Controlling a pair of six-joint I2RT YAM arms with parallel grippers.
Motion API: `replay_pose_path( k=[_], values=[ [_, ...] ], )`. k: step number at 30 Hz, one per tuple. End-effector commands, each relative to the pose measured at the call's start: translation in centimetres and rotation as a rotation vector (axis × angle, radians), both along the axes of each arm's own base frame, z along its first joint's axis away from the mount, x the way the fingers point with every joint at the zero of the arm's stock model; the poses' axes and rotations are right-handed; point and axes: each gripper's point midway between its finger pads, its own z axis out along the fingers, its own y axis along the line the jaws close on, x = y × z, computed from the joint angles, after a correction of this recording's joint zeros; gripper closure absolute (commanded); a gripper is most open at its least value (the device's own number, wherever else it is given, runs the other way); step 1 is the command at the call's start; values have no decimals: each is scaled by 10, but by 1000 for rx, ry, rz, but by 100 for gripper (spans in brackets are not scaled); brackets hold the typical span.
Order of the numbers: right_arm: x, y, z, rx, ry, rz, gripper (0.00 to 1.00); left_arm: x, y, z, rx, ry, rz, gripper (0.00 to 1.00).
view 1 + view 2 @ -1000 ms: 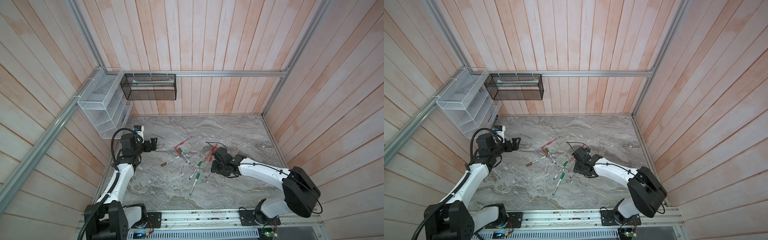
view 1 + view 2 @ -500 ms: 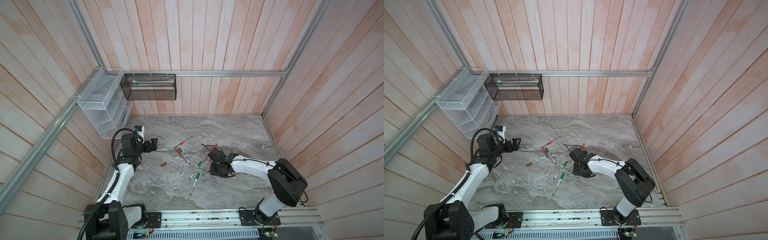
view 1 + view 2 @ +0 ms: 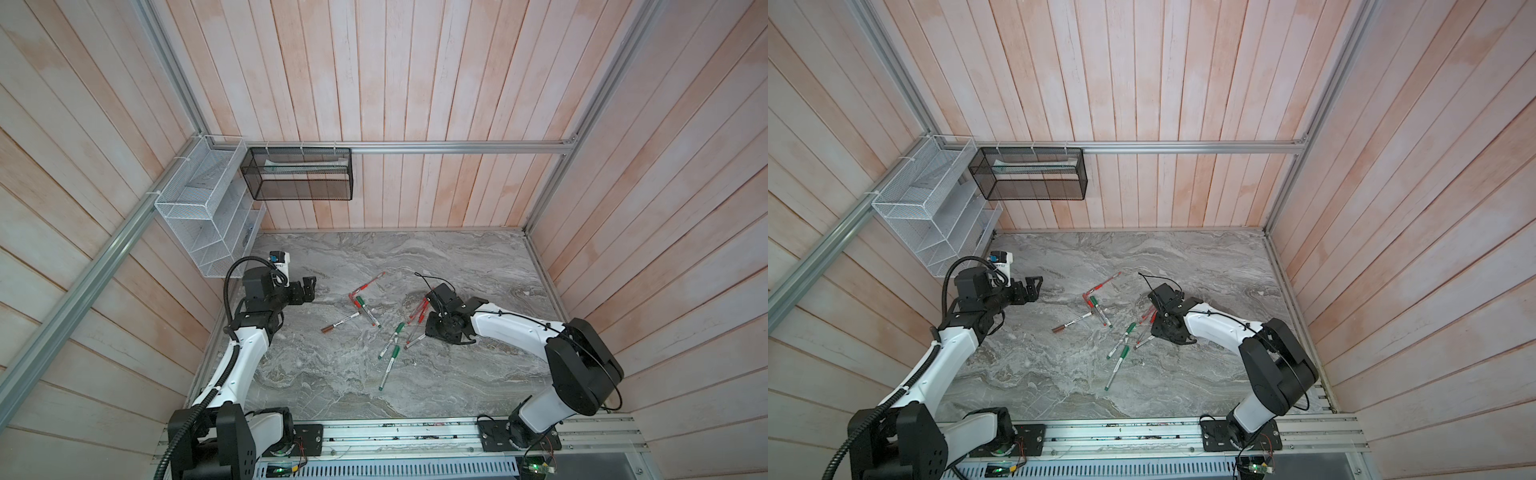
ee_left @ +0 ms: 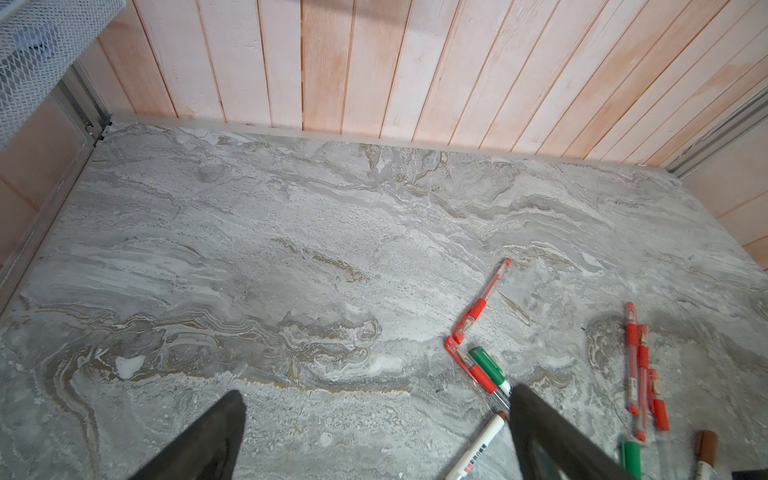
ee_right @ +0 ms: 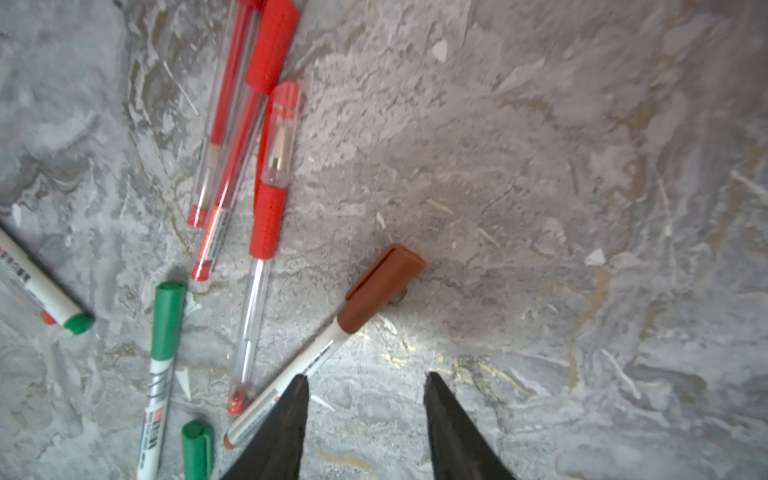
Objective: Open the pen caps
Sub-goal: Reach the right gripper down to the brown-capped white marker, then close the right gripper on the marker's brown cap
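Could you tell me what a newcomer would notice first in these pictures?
Red, green and brown-capped pens lie scattered in the middle of the grey marble table. The right hand hovers low there, open, beside a brown-capped marker; the left hand hangs open at the left.

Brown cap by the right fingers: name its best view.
Right wrist: the brown cap is close, whole, sharp. Left wrist shows it small at the edge; in both top views the right arm hides it.
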Motion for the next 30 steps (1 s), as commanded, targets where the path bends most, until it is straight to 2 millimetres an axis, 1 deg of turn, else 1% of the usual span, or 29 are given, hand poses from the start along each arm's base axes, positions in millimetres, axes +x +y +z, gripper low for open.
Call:
replay_pose_path(
  k=[1,5,10,13,20,22,24,27,30],
  values=[
    [10,3,3,-1,1,-29,52,3,-2,20,-1,-42,-3,0],
    [15,7,-2,6,-5,-34,52,1,-10,21,-6,-54,-32,0],
    [20,7,-6,16,-7,-50,54,3,-9,21,-4,-53,-22,0],
    [20,5,-15,10,16,-46,59,3,-14,21,-10,-52,-40,0],
    [18,-4,-24,-16,33,-38,71,3,-21,21,-20,-52,-61,0],
    [16,-8,-27,-33,47,-38,72,3,-18,20,-12,-41,-52,0],
    [16,-10,-27,-39,35,-41,76,4,-16,20,-4,-44,-40,0],
    [17,-14,-32,-51,37,-39,80,3,-18,21,-9,-53,-54,0],
    [16,-15,-33,-65,49,-28,84,2,-16,21,-8,-42,-46,0]
  ],
)
